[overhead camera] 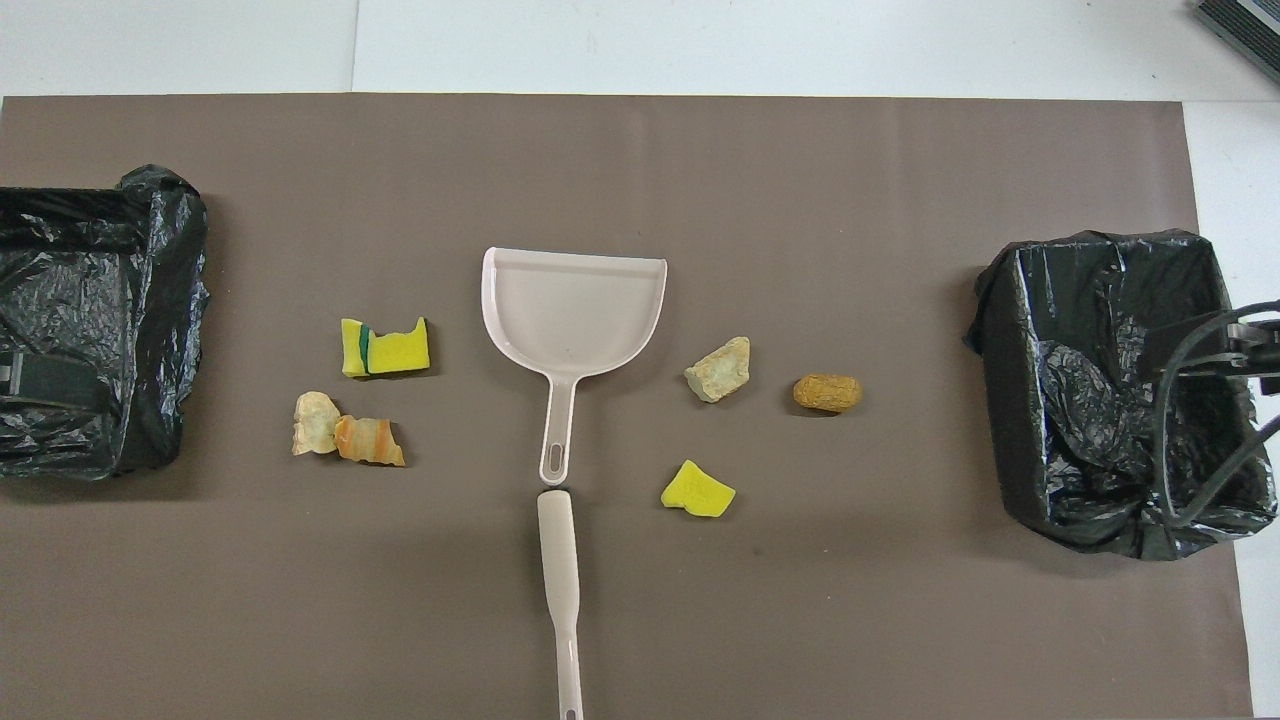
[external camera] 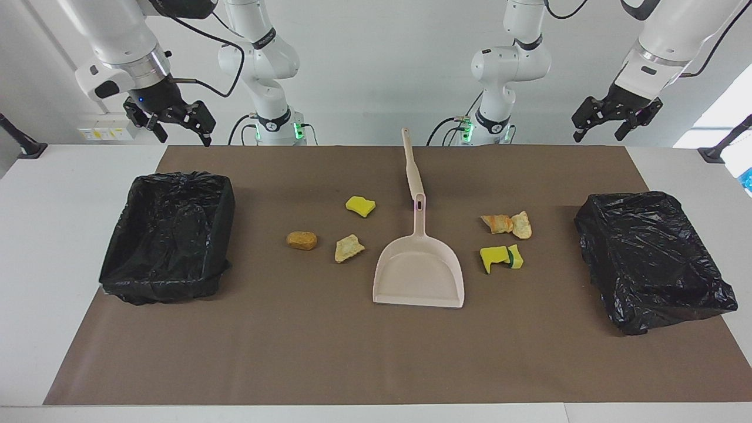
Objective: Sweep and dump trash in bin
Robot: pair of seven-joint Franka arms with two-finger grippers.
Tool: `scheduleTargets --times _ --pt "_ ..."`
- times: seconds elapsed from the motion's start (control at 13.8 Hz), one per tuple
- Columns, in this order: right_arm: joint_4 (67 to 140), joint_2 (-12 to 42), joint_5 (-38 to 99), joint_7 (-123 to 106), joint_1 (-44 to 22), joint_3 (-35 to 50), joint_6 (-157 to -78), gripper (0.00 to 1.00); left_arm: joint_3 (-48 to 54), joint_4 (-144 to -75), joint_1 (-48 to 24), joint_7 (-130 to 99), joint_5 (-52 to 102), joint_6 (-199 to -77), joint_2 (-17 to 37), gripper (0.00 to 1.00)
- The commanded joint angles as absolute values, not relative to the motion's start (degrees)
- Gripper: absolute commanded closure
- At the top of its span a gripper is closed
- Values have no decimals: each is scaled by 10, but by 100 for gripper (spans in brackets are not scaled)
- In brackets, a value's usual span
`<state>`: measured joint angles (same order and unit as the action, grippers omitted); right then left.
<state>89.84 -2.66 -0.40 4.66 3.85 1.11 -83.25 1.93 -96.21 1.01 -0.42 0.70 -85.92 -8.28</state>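
Both tools, left and right, hang open; the brush (bristles hidden) runs off-frame overhead.

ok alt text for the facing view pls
A beige dustpan lies mid-mat with a brush at its handle end, food and sponge scraps scattered to both sides. A black-lined bin sits at each end of the table, and both arms wait raised, each end effector open.

Both arms raised, end effectors empty.
Left end effector hangs at about 2 o'clock in the facing view, fingers spread and pointing down; right end effector hangs at about 10 o'clock, fingers likewise apart, wrist angled inward, clear of the surface.
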Motion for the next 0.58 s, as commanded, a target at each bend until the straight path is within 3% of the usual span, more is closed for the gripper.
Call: scheduleTargets --times 0.0,0.51 --pt "902 -35 4 31 41 11 -828 0 17 -960 8 -4 1 -860 -85 0" --pt "901 -34 4 32 41 11 -829 0 41 -971 -20 -15 4 -844 -97 0"
